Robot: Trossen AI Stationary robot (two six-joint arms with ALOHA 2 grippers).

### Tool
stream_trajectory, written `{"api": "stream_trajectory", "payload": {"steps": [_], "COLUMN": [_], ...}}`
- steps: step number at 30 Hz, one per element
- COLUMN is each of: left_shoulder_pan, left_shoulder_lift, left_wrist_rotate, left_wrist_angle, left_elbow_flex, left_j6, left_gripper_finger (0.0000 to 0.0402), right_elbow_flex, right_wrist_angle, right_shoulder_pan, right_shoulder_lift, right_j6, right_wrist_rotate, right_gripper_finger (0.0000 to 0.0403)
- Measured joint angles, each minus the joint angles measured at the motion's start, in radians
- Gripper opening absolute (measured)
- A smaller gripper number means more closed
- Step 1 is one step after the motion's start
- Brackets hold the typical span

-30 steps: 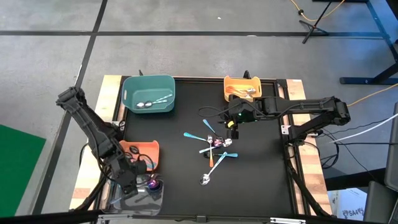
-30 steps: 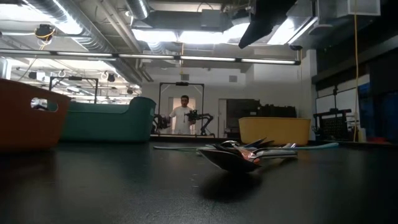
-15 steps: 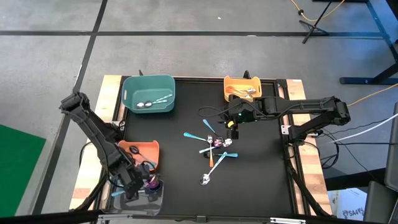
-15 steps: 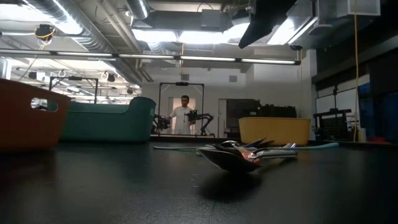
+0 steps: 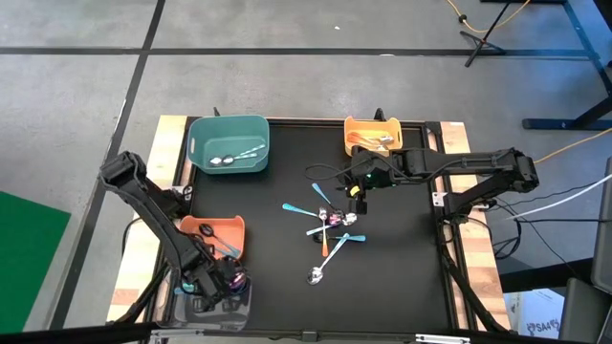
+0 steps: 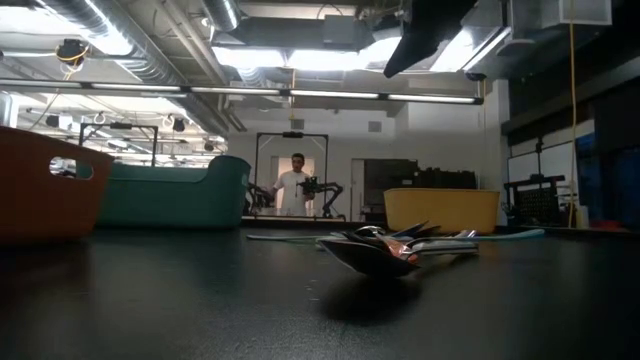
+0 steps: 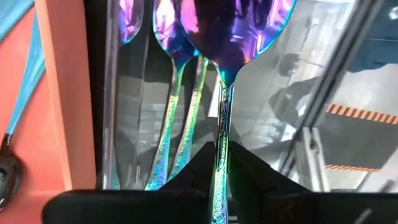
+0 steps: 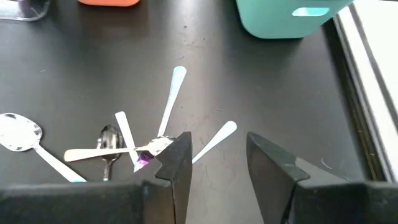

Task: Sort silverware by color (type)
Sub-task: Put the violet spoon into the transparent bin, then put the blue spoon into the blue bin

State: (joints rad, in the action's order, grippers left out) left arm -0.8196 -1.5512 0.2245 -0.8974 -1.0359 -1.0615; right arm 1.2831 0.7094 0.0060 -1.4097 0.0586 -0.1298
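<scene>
My left gripper (image 5: 222, 285) is at the table's near left corner, over a clear bin (image 5: 215, 304), shut on an iridescent purple spoon (image 7: 231, 37). Two more iridescent spoons (image 7: 166, 130) lie in that bin. Beside it stands an orange bin (image 5: 215, 232) holding a teal-blue spoon (image 7: 23, 87). A pile of silver, teal-blue and orange spoons (image 5: 330, 229) lies mid-table. My right gripper (image 8: 217, 155) hangs open just above and behind the pile, with nothing between its fingers. My left gripper pinches the iridescent spoon's handle (image 7: 221, 163) between its two fingertips, on the handle's two edges. The fingers point steeply down and the spoon lies across their tips, bowl out to the side, over the clear bin. Whether the bowl touches the bin I cannot tell.
A teal bin (image 5: 229, 143) with silver spoons stands at the far left and a yellow-orange bin (image 5: 373, 134) at the far middle. Bare black mat lies right of the pile. In the low view a person (image 6: 297, 185) stands far behind the table.
My left gripper has sunk toward the clear bin with the iridescent spoon, tipping to point more steeply down and rolling a little. The spoon stays in its fingers.
</scene>
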Motion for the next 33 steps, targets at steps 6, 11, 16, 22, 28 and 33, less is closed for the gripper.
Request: {"api": "stream_trajectory", "payload": {"steps": [6,11,16,22,28,33], "left_shoulder_pan": [0.000,0.001,0.001,0.001,0.001,0.001], "left_shoulder_lift": [-0.015,-0.015,-0.015,-0.015,-0.015,-0.014], "left_wrist_rotate": [-0.001,0.000,-0.005,-0.005,-0.004,-0.001], "left_wrist_angle": [-0.003,-0.003,-0.003,-0.003,-0.010,-0.010], "left_elbow_flex": [0.000,0.000,0.000,0.000,0.000,0.000], "left_j6": [0.000,-0.001,-0.001,-0.007,-0.062,-0.062], "left_gripper_finger": [0.0032,0.0032,0.0033,0.0033,0.0052,0.0083], "right_elbow_flex": [0.000,0.000,0.000,0.000,0.000,0.000], "right_wrist_angle": [0.000,0.000,0.000,0.000,0.000,-0.001], "right_shoulder_pan": [0.000,0.000,0.000,0.000,0.000,0.000], "right_shoulder_lift": [0.000,0.000,0.000,0.000,0.000,0.000], "right_j6": [0.000,-0.001,0.000,0.000,0.000,0.000], "right_wrist_rotate": [0.058,0.070,0.070,0.070,0.070,0.069], "right_gripper_finger": [0.0138,0.0138,0.0138,0.0138,0.0138,0.0138]}}
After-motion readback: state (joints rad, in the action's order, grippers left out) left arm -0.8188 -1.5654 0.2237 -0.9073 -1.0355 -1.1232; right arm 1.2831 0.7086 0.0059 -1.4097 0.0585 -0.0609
